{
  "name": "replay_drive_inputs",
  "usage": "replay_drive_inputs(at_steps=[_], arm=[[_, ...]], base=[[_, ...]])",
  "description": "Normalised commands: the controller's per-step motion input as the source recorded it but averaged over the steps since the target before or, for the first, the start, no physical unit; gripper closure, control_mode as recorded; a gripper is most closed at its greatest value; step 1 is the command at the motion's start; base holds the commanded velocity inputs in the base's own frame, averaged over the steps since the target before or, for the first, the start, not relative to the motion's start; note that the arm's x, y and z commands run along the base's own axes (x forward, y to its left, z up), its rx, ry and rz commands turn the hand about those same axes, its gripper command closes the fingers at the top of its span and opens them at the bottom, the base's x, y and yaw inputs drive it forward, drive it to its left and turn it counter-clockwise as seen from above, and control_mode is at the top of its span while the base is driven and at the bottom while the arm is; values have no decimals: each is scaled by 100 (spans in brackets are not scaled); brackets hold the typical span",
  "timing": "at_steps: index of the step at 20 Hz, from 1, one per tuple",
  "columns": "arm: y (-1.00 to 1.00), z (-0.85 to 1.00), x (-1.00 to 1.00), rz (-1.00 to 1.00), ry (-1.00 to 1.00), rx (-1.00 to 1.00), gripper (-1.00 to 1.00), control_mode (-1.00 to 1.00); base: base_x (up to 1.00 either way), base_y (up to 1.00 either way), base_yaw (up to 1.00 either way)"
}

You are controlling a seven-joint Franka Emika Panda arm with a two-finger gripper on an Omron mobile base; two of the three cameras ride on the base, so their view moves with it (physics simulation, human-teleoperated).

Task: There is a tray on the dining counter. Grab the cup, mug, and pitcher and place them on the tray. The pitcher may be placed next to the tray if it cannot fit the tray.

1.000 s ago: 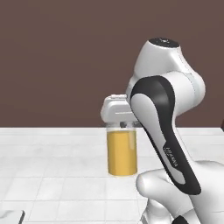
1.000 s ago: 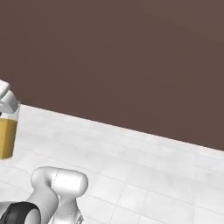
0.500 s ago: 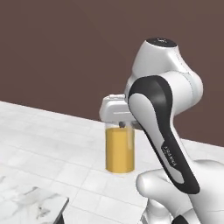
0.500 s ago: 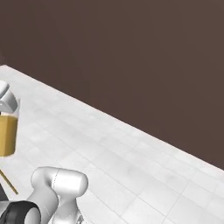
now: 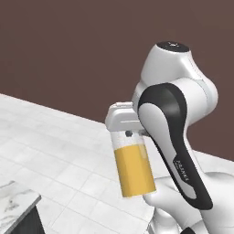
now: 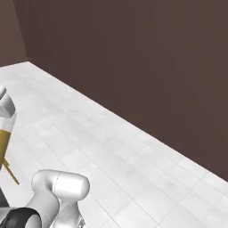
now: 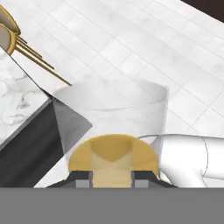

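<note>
My gripper (image 5: 130, 133) is shut on the rim of the pitcher (image 5: 134, 170), a clear glass cylinder mostly filled with amber-orange, and holds it tilted in the air over a white tiled floor. In the right base view the pitcher (image 6: 5, 133) shows at the far left edge. Looking down from the hand, the pitcher (image 7: 114, 114) hangs between my fingertips (image 7: 83, 178), its amber content under a clear rim band. A corner of a white marble counter (image 7: 17, 98) with a dark side lies to its left; I cannot tell if it is the dining counter. Tray, cup and mug are out of view.
The same marble corner (image 5: 13, 201) shows at the lower left of the left base view. A stool with thin gold legs (image 7: 30, 52) stands beside the counter. A dark brown wall (image 6: 133, 53) closes off the tiled floor (image 6: 111, 147) behind.
The whole picture has shifted, so the base has moved. The marble corner at the lower left now shows more of its dark side. The pitcher stays in my gripper as before.
</note>
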Motion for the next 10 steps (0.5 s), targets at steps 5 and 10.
replay_drive_inputs(at_steps=[5, 10], arm=[[0, 0, 0, 0, 0, 0, 100, 100], [0, 0, 0, 0, 0, 0, 100, 100]], base=[[23, -86, 31], [51, -76, 37]])
